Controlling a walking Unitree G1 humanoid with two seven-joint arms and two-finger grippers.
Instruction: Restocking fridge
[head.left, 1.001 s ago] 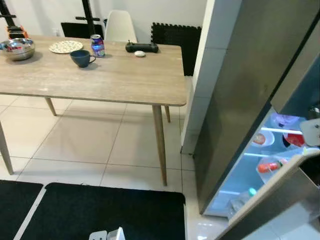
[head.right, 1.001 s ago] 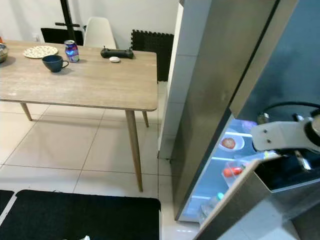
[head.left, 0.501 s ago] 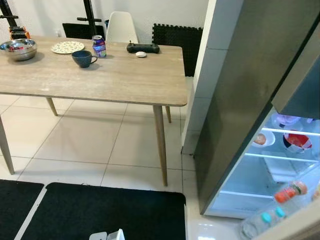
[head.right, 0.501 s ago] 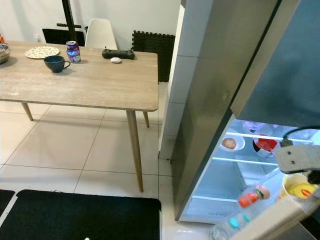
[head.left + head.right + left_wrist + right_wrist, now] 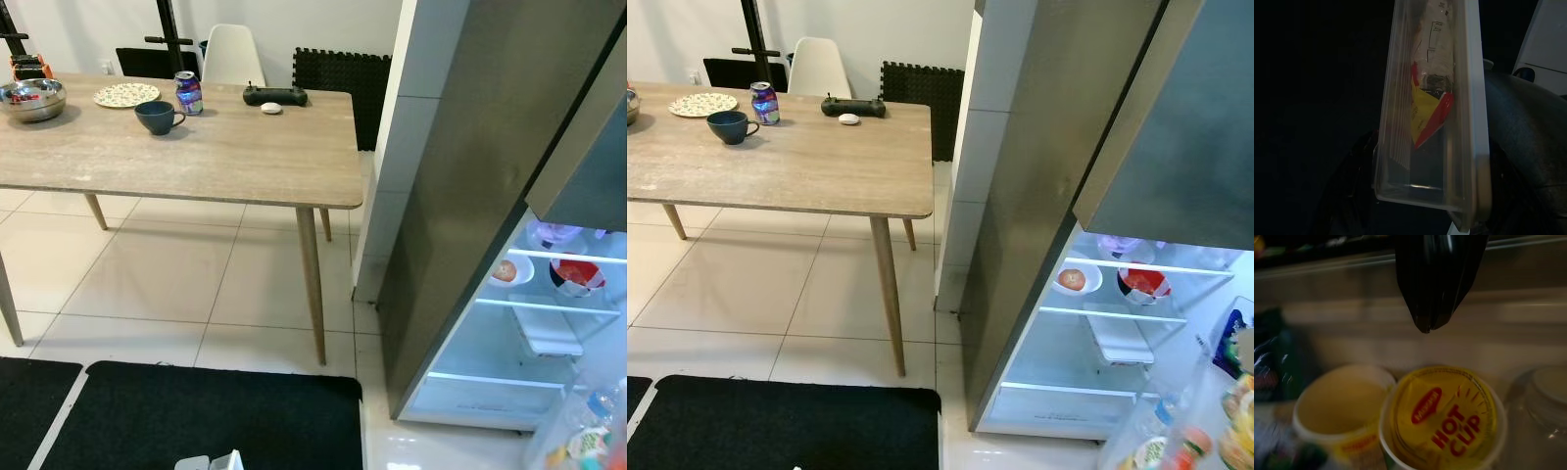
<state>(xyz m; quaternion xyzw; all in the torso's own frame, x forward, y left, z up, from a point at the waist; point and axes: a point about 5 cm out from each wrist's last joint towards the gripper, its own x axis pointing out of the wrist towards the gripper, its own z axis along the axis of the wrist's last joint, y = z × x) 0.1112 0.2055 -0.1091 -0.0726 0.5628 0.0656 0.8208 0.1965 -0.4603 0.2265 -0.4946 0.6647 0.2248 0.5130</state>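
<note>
The fridge (image 5: 1058, 176) stands open on the right, its lit shelves (image 5: 1112, 315) holding a white bowl with a red fruit (image 5: 1074, 280), a red bowl (image 5: 1143, 283) and a clear box (image 5: 1117, 341). The door's rack (image 5: 1176, 436) at the bottom right carries bottles and cups. In the left wrist view my left gripper (image 5: 1425, 193) is shut on a clear plastic container (image 5: 1432, 112) with a yellow and red packet inside. My right gripper (image 5: 1426, 325) is shut with nothing in it, just above a yellow "HOT CUP" pot (image 5: 1442, 418) in the door rack.
A wooden table (image 5: 196, 157) stands to the left with a can (image 5: 188, 92), a dark cup (image 5: 157, 117), a plate (image 5: 126, 94), a metal bowl (image 5: 32, 98) and a controller (image 5: 275, 95). A black mat (image 5: 196, 416) lies in front. A white chair (image 5: 233, 54) is behind the table.
The fridge door has swung wide open, baring the shelves and the door rack. My right arm, seen at the door's edge before, has dropped out of the head views.
</note>
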